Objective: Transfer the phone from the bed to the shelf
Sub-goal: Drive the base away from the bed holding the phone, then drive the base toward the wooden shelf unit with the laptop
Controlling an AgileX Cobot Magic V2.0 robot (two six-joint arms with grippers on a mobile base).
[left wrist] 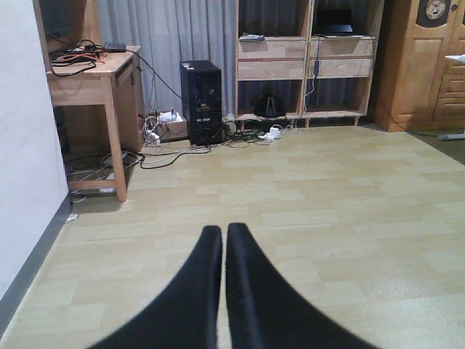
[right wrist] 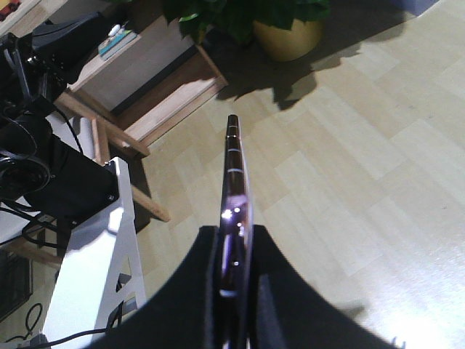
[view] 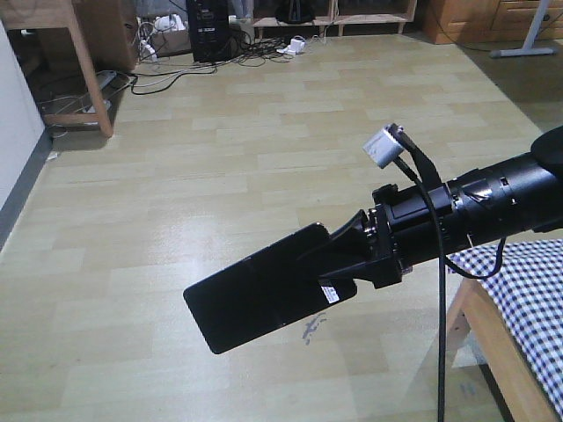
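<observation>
The phone point(view: 255, 299), a thin black glossy slab with a small white sticker, is held flat in mid-air above the floor. My right gripper point(view: 321, 255) is shut on its end, the arm reaching in from the right. In the right wrist view the phone point(right wrist: 234, 174) shows edge-on, clamped between the two black fingers of the right gripper point(right wrist: 236, 236). A corner of the bed point(view: 528, 290) with its checked sheet lies under that arm at lower right. The pale wood shelf point(left wrist: 305, 65) stands against the far wall. My left gripper point(left wrist: 223, 234) is shut on nothing, high over the floor.
A black computer tower point(left wrist: 201, 102) and tangled cables point(left wrist: 167, 149) sit on the floor left of the shelf. A wooden desk point(left wrist: 94, 80) stands at far left by the white wall, a brown cabinet point(left wrist: 421, 65) at far right. A potted plant point(right wrist: 290, 36) shows in the right wrist view.
</observation>
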